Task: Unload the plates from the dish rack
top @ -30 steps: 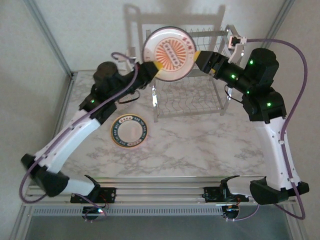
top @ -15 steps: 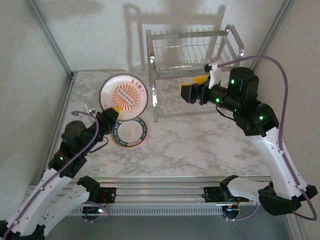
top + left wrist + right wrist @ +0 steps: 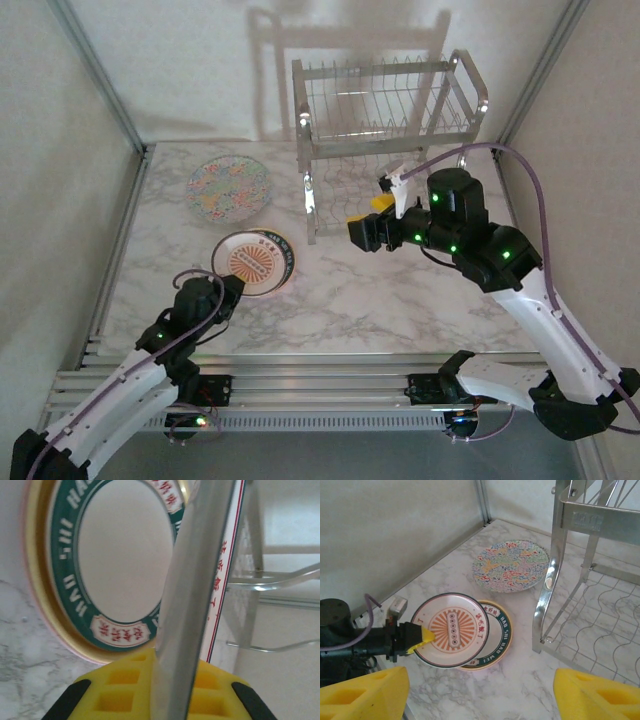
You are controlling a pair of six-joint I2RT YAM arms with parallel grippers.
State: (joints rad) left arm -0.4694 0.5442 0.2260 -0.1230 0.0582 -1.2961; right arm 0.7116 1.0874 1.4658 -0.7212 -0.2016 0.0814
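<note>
Left gripper (image 3: 228,292) fingers (image 3: 115,690) are pinching the near rim of the sunburst plate (image 3: 451,629), which is reaching out ahead of them over the green-rimmed plate (image 3: 498,634) lying on the table (image 3: 400,300); can't tell if the two plates are touching. Right gripper (image 3: 370,220) is hovering with fingers spread, holding nothing. The dish rack (image 3: 385,95) is standing ahead and to the right of them, and the floral plate (image 3: 228,187) is lying flat farther ahead, left of the rack.
</note>
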